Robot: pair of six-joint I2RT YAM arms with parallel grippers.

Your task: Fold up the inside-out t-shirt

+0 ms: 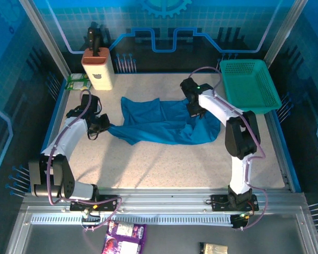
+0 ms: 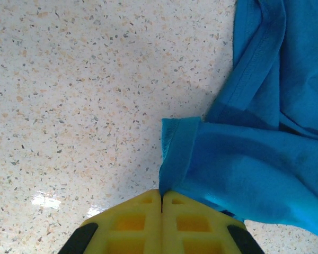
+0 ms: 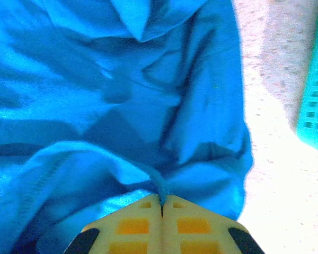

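Speckled tabletop [image 1: 164, 164] stretches before us. At its middle we see the t-shirt [image 1: 164, 124], plain blue, crumpled and wrinkled, between both arms. Our left gripper [image 2: 161, 194] is clamped on its stitched hem, and our right gripper [image 3: 161, 198] is pinched on a fold. Beyond, at the far right, sits a green mesh basket [image 1: 252, 84].

Top wide overhead — wrists close; t-shirt [image 1: 164, 124] shared.

The left arm [image 1: 69, 135] and right arm [image 1: 217, 106] wear white shells, black joints and lilac cables, with black bases at the near edge of the table [image 1: 164, 164]. The left gripper [image 2: 161, 194] and right gripper [image 3: 161, 199] have yellow, pocketed fingers [image 2: 135, 222].
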